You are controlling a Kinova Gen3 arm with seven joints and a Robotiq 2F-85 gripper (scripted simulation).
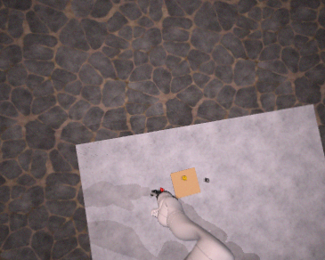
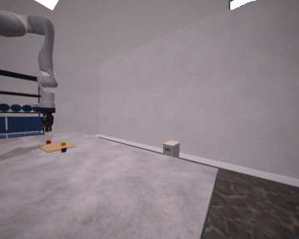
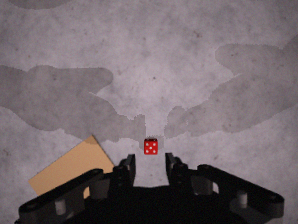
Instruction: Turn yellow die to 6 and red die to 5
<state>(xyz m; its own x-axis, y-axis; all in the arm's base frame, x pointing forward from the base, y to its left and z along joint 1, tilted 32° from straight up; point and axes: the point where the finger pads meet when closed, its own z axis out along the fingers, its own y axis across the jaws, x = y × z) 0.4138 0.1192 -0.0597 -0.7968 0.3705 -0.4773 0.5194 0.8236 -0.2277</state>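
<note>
The red die [image 1: 162, 190] [image 2: 48, 142] [image 3: 150, 146] lies on the table just off the mat; in the wrist view its upper face shows five pips. The yellow die [image 1: 184, 178] [image 2: 63, 144] sits on the tan mat [image 1: 190, 189] [image 2: 51, 148] [image 3: 70, 167]; its pips are too small to read. The black die [image 1: 207, 180] [image 2: 64, 150] is on the table beside the mat, its face unreadable. My gripper [image 1: 156, 192] [image 2: 48, 130] [image 3: 150, 162] is partly open and empty, pointing down above the table. In the wrist view the red die appears just beyond the gap between the fingertips.
The pale table [image 1: 265, 178] [image 2: 113, 188] carries the arm's shadows. Its far edge and the dark stone floor [image 1: 158, 58] [image 2: 256, 209] lie well away from the dice. A small grey box [image 2: 170, 149] stands near the wall, far from the mat. Blue-fronted shelving [image 2: 23, 124] is behind the arm.
</note>
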